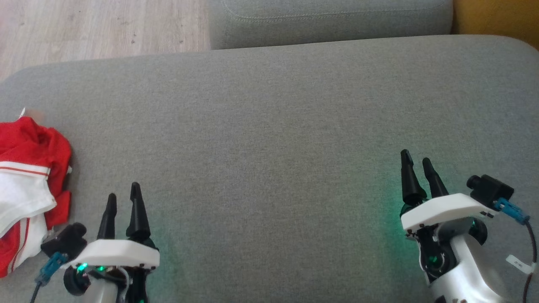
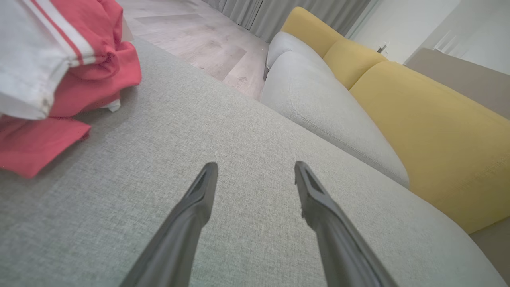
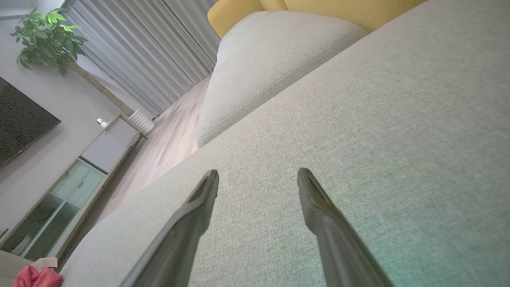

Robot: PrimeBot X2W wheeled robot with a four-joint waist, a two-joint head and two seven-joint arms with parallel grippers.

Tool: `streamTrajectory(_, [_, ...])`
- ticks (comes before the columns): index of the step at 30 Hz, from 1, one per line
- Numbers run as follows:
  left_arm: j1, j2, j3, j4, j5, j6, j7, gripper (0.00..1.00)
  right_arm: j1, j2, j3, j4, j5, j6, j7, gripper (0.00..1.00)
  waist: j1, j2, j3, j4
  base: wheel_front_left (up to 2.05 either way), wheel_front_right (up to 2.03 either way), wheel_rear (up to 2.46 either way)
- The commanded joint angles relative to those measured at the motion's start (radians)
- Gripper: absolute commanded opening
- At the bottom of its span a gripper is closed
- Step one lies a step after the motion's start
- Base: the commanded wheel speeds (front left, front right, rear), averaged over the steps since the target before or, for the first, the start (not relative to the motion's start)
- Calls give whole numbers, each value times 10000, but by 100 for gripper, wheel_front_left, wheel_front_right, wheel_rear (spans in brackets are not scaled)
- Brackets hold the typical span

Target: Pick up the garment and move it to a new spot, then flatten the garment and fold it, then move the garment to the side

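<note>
A red and white garment [image 1: 25,181] lies crumpled at the far left edge of the grey sofa seat [image 1: 269,126]. In the left wrist view the garment [image 2: 59,67] is at the upper left, and a small corner of it [image 3: 38,277] shows at the bottom left of the right wrist view. My left gripper [image 1: 123,192] hovers open just right of the garment, apart from it, with nothing between its fingers [image 2: 199,195]. Far across the seat, my right gripper [image 1: 417,158] is open and holds nothing, its fingers [image 3: 310,199] over bare cushion.
A second grey cushion [image 1: 332,21] lies beyond the seat's far edge, with yellow backrests [image 2: 430,119] to the right. Wooden floor [image 1: 84,29] shows past the seat at the upper left. A cabinet [image 3: 71,191] and a plant [image 3: 48,40] stand across the room.
</note>
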Motion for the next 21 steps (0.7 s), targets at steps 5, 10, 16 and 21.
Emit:
streamTrajectory(5, [-463, 105, 274, -178, 825, 57, -284, 100, -578, -12, 294, -145, -822, -5, -292, 100, -1, 0, -12, -14, 0, 0, 0])
streamTrajectory(10, [-502, 70, 350, -5, 1429, 80, -430, 100, -649, 6, 381, 122, -1523, -5, -439, 100, -1, 0, -9, -41, 0, 0, 0])
streamTrajectory(16, [-580, 14, 471, 335, 2163, 163, -607, 100, -787, 25, 519, 465, -2353, -6, -617, 100, -1, 0, -58, -83, 0, 0, 0])
streamTrajectory(21, [-603, -44, 561, 512, 2754, 199, -753, 100, -838, 39, 605, 684, -3006, -6, -764, 100, -1, 0, -113, -89, 0, 0, 0])
